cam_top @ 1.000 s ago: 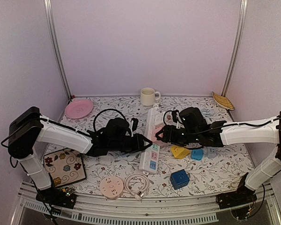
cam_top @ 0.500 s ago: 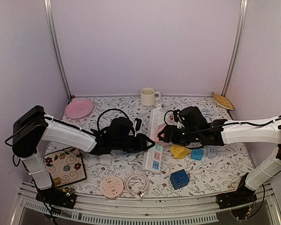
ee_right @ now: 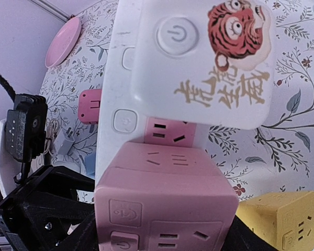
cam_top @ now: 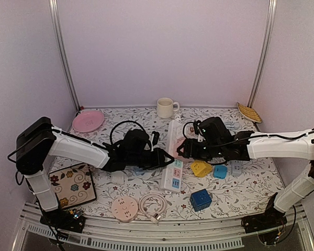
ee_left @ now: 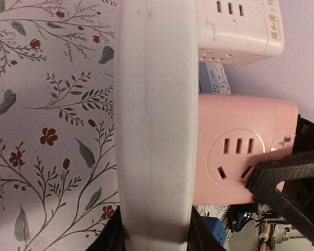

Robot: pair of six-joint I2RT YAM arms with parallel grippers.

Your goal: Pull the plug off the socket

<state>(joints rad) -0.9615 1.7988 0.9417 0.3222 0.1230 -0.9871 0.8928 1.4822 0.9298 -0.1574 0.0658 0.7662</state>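
Observation:
A white power strip is held up over the table's middle. A pink cube plug sits plugged into it, next to a white cube with a tiger picture. My left gripper is shut on the strip's long sides; in the left wrist view the strip fills the space between the fingers. The pink cube stands on the strip's right there. My right gripper is shut on the pink cube, its fingers on either side of the cube in the right wrist view.
A yellow cube, a small blue cube and a dark blue cube lie right of the strip. A round pink socket, a coiled white cable and a flowered mat lie in front. A mug and a pink plate stand behind.
My left arm has shifted a little to the right, and the strip's near end has moved slightly right with it. My right gripper has stayed on the pink cube.

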